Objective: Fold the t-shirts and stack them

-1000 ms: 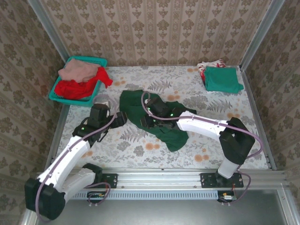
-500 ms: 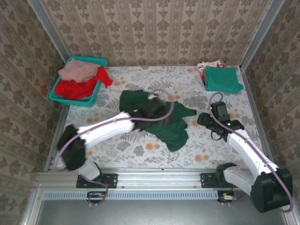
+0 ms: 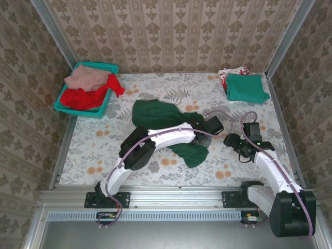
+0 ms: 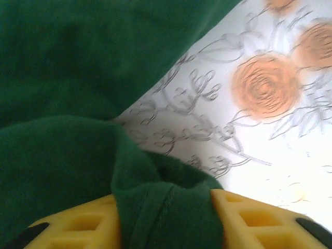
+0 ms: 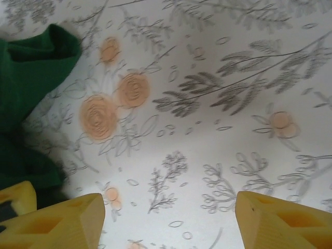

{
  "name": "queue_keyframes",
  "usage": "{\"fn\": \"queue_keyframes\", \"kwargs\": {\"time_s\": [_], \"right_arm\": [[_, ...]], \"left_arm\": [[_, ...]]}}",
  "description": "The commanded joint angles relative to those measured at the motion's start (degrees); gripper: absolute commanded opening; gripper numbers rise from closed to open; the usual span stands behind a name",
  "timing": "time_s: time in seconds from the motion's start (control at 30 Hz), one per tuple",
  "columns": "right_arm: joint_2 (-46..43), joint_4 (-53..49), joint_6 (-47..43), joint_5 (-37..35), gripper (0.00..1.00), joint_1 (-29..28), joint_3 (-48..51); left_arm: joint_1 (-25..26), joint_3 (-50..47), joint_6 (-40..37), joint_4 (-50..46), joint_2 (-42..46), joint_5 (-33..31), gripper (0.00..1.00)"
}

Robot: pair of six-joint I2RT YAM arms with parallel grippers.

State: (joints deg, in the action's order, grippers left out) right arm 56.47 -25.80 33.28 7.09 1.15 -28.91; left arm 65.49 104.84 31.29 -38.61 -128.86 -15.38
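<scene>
done: folded teal-green cloth tee (image 3: 247, 87) lay stacked | pending: crumpled large dark-green cloth tee (image 3: 150, 114), left fingers (image 4: 72, 228) pinched it | right fingers (image 5: 62, 218) gaped empty

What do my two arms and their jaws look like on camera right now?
Both the left arm and the right arm have white link shells, black joints and black wrist housings. A pale lilac-grey cable loops beside each wrist. The jaws are bright yellow moulded plastic with hollow ribbed cells.
</scene>
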Motion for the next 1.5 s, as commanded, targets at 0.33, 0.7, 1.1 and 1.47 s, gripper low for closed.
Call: {"fn": "queue_keyframes", "kwargs": {"time_s": [0.33, 0.7, 1.1, 1.47], "right_arm": [[5.1, 14.7, 0.4, 2.9, 0.81, -20.5, -2.0], [28.7, 15.0, -2.5, -3.7, 0.79, -35.0, -19.4], [48.0, 13.6, -4.8, 0.4, 0.75, -44.0, -37.0], [53.7, 2.4, -10.5, -6.0, 0.09, -44.8, -55.7]], "left_arm": [[-17.6, -24.0, -3.4, -6.3, 40.8, -9.1, 0.0], [-47.1, -56.2, -1.2, -2.9, 64.9, 0.6, 0.0], [-46.9, -59.8, 0.8, -9.9, 78.4, 2.6, 0.57], [-30.8, -67.5, 4.4, 3.7, 76.9, 7.8, 0.59]]}}
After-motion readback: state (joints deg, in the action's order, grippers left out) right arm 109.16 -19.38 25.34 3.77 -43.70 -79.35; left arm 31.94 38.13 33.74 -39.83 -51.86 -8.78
